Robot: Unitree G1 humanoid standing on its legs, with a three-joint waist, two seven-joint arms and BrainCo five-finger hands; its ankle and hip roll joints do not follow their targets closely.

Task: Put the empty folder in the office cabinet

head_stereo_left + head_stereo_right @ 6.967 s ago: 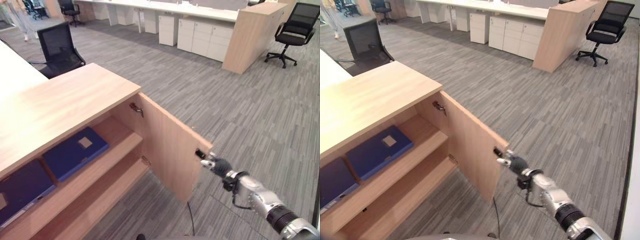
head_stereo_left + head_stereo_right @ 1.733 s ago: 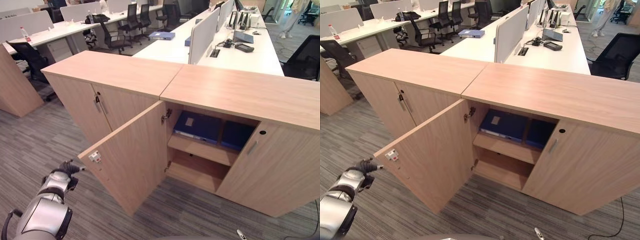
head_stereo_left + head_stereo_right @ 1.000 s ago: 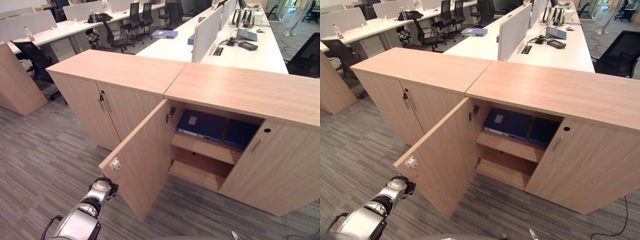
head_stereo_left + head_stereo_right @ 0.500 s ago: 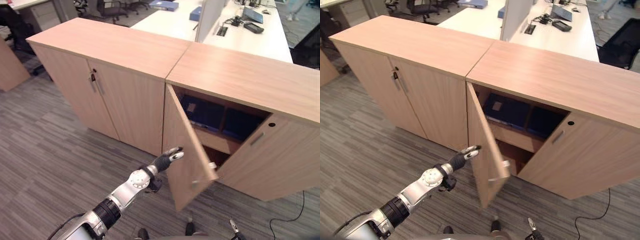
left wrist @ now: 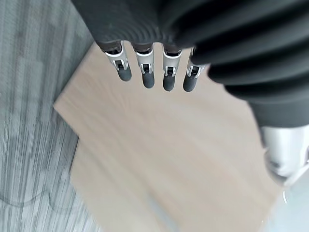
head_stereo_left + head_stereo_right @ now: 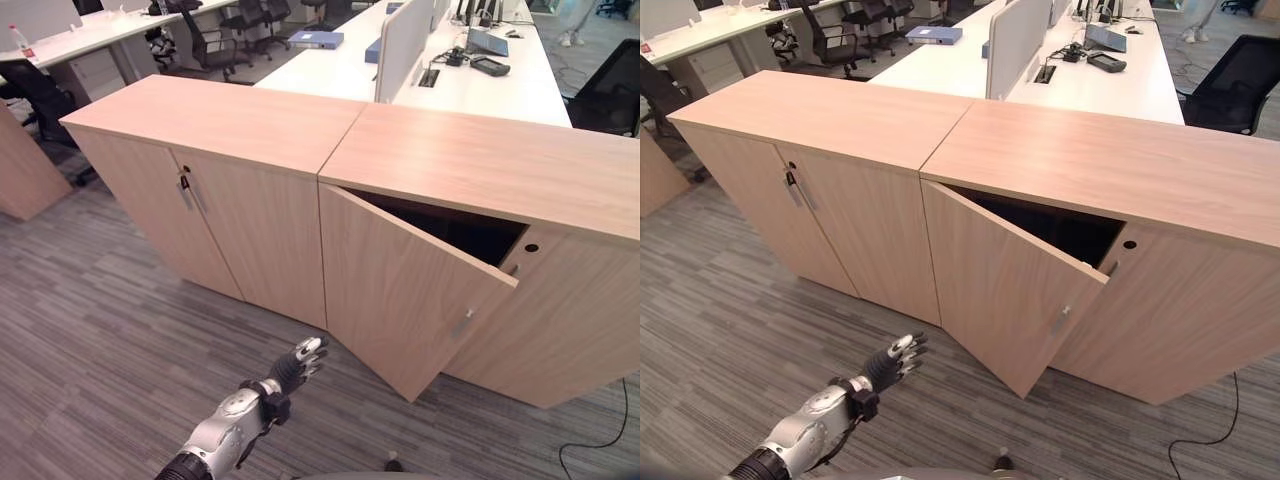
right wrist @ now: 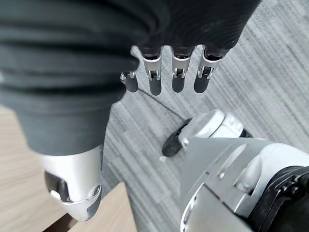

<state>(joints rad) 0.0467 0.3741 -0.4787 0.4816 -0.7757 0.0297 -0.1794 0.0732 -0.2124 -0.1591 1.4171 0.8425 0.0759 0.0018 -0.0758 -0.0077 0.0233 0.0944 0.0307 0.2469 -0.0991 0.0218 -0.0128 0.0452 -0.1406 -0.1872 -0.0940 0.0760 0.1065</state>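
Folder: cannot tell where it is; the dark cabinet interior behind the door hides any contents.
Office cabinet [image 6: 470, 165]: light wood, low, with flat top; joined to a second matching cabinet [image 6: 215, 115] on its left side.
Cabinet door [image 6: 405, 285]: the left door of the office cabinet, partly ajar and hinged at its left edge; a narrow dark gap shows behind its top edge; slim handle [image 6: 461, 324] near its free edge.
Right door [image 6: 560, 310]: closed; small round hole [image 6: 531, 247] near its upper corner.
Left hand [image 6: 297, 362]: fingers straight and spread apart, extended toward the door's lower part; apart from the door, holding nothing; above grey carpet [image 6: 90, 330].
Right hand [image 7: 166, 72]: fingers straight, holding nothing; seen over the carpet.
Second cabinet: both doors closed; key in lock [image 6: 184, 184].
Desks [image 6: 470, 85]: white, behind the cabinets; blue folder [image 6: 312, 39] lies on one.
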